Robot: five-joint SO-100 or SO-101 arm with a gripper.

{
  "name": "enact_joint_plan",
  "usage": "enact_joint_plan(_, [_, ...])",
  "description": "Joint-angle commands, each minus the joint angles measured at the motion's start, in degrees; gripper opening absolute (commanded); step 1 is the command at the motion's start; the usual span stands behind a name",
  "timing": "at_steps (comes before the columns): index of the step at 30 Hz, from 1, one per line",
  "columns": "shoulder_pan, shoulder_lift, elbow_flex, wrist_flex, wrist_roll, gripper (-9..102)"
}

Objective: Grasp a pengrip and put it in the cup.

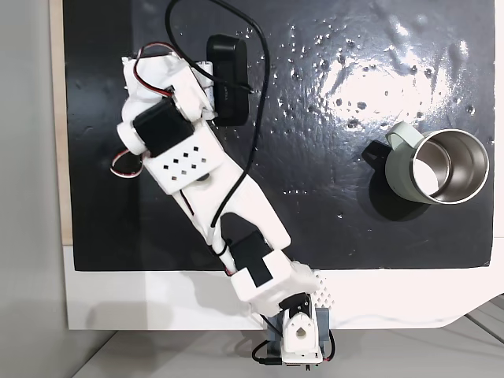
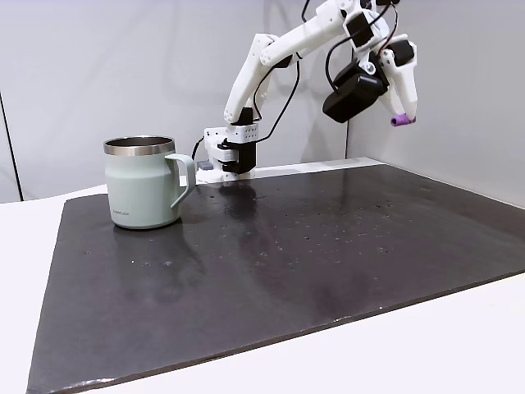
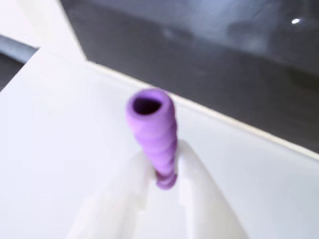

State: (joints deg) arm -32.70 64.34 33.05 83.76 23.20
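The claw (image 3: 162,172), at the lower centre of the wrist view, is clamped on one pengrip (image 3: 152,130), a ribbed purple tube with an open end. One cup (image 2: 146,182), sage green with a steel rim, stands at left on the desk (image 2: 344,246).

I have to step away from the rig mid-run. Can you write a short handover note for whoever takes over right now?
Gripper: shut on the pengrip, raised high above the black mat, toward its right side in the fixed side view.
Cup: upright on the mat's left side in that view, handle facing the arm, apart from the gripper.
Done: pengrip grasped and lifted.
Left: carry it across over the cup's opening, release it inside, withdraw.
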Motion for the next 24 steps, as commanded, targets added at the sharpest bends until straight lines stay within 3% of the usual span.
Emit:
enact_joint_plan(1, [2.11, 7.29, -3.08, 0.62, -1.58, 0])
enact_joint_plan(12, [8.79, 11.16, -2.81, 7.12, -8.44, 0])
enact_joint_plan(17, [16.35, 14.24, -2.72, 12.48, -12.92, 0])
enact_joint_plan(24, [29.88, 26.19, 8.44, 12.83, -22.32, 0])
